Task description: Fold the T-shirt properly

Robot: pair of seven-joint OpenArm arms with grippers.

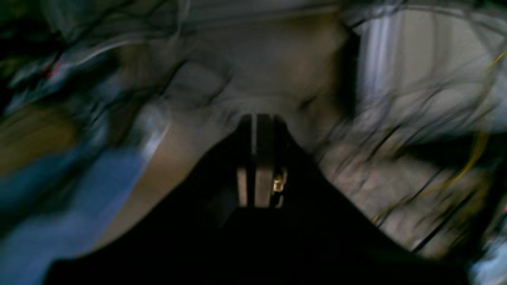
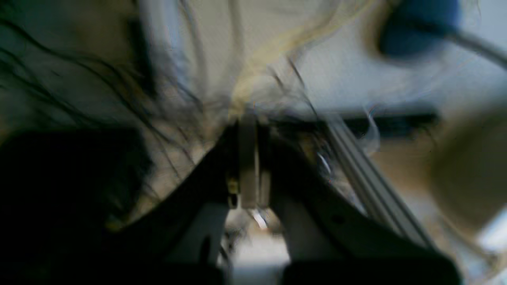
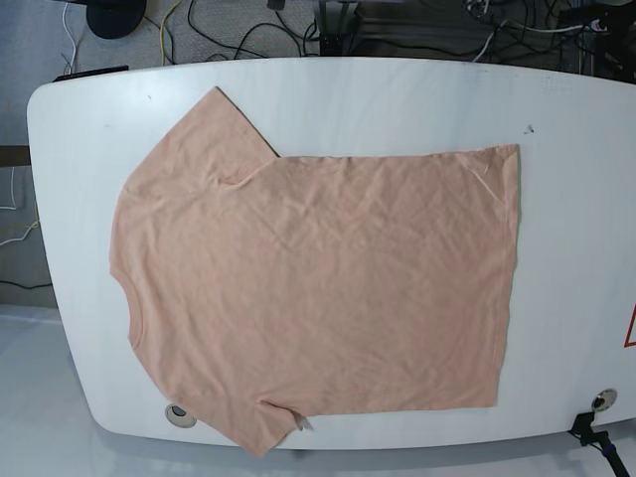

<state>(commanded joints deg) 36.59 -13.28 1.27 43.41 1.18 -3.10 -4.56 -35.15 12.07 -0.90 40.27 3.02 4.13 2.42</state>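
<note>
Base view, left to right. White bench (image 3: 328, 94) with rounded corners fills most of the frame. The T-shirt (image 3: 318, 288) lies flat on it, spread out and unfolded, slightly wrinkled. Neckline sits at the left, near the bench's left edge. One sleeve (image 3: 204, 129) points up and away toward the far left corner; the other sleeve (image 3: 263, 427) reaches the near edge and hangs just over it. Straight hem (image 3: 509, 273) runs along the right side, well short of the bench's right end. A small round hole (image 3: 179, 412) in the bench shows just beside the lower sleeve. Cables (image 3: 229, 30) on the floor beyond the far edge.

Neither arm appears in the base view.

Wrist views, both heavily motion-blurred. Left tool (image 1: 259, 158): jaws pressed together, nothing between them. Right tool (image 2: 250, 158): jaws likewise together, holding nothing. Backgrounds show smeared cables, floor and other objects.
</note>
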